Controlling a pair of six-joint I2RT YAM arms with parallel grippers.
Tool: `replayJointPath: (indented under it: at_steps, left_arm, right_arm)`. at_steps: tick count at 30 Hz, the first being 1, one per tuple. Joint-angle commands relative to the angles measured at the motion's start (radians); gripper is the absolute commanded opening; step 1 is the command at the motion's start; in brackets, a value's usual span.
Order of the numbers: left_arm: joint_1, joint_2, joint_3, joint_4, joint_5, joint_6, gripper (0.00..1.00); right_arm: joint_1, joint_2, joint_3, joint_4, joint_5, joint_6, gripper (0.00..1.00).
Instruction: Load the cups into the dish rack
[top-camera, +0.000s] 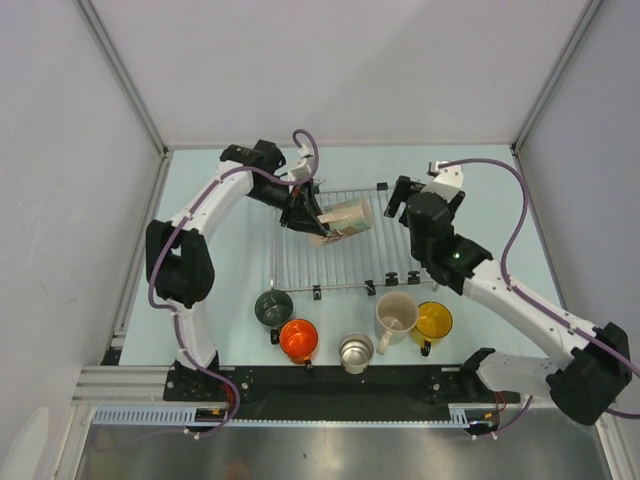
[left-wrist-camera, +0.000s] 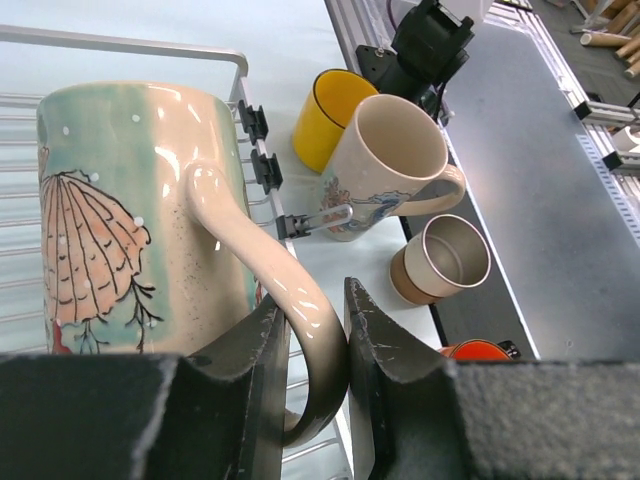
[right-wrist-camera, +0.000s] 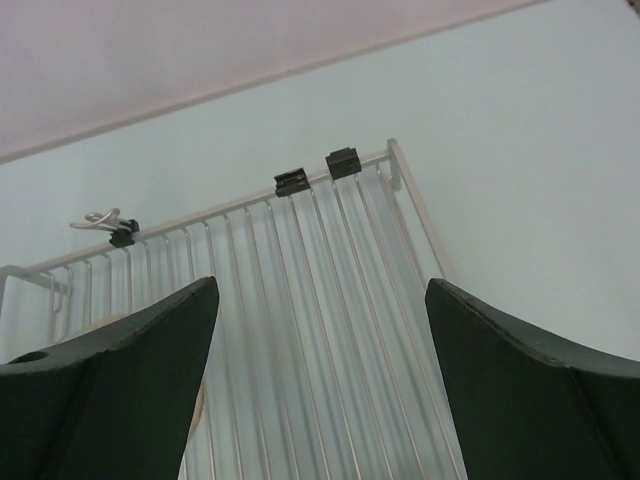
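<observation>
My left gripper (top-camera: 312, 222) (left-wrist-camera: 315, 330) is shut on the handle of a cream mug with a shell drawing (top-camera: 348, 218) (left-wrist-camera: 140, 220), held tilted over the silver wire dish rack (top-camera: 300, 268) (left-wrist-camera: 20, 270) (right-wrist-camera: 330, 330). My right gripper (top-camera: 400, 205) (right-wrist-camera: 320, 350) is open and empty over the rack's right part. In front of the rack stand a dark grey-green mug (top-camera: 273, 306), an orange mug (top-camera: 298, 339) (left-wrist-camera: 480, 350), a steel mug (top-camera: 355, 352) (left-wrist-camera: 445, 258), a second cream mug (top-camera: 396, 314) (left-wrist-camera: 385, 165) and a yellow mug (top-camera: 433, 321) (left-wrist-camera: 325, 115).
Grey walls and metal frame posts close in the table (top-camera: 220, 290) at back and sides. A black rail (top-camera: 330, 385) with the arm bases runs along the near edge. Black clips (top-camera: 392, 282) (right-wrist-camera: 341, 162) sit on the rack's edges.
</observation>
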Motion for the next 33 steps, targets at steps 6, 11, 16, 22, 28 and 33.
replayJointPath:
  at_steps: [6, 11, 16, 22, 28, 33]
  left_arm:
    - [-0.001, -0.134, -0.039, 0.024, 0.359, 0.055, 0.01]
    - [-0.001, -0.157, -0.051, 0.024, 0.359, 0.05, 0.01]
    - [-0.001, -0.154, -0.048, 0.024, 0.358, 0.055, 0.01]
    - [0.007, -0.164, -0.088, 0.025, 0.356, 0.076, 0.01]
    - [0.014, -0.174, -0.086, 0.027, 0.358, 0.078, 0.01]
    - [0.016, -0.174, -0.08, 0.024, 0.358, 0.073, 0.01]
  right_arm:
    - [-0.105, 0.246, 0.157, -0.095, -0.195, 0.164, 0.9]
    - [-0.171, 0.312, 0.199, -0.162, -0.293, 0.204, 0.9]
    - [-0.193, 0.342, 0.202, -0.183, -0.451, 0.235, 0.9]
    - [-0.387, 0.159, 0.045, 0.002, -0.867, 0.366, 0.97]
    - [-0.495, 0.091, -0.12, 0.271, -1.289, 0.48, 1.0]
    - [-0.472, 0.146, -0.188, 0.491, -1.459, 0.597, 1.0]
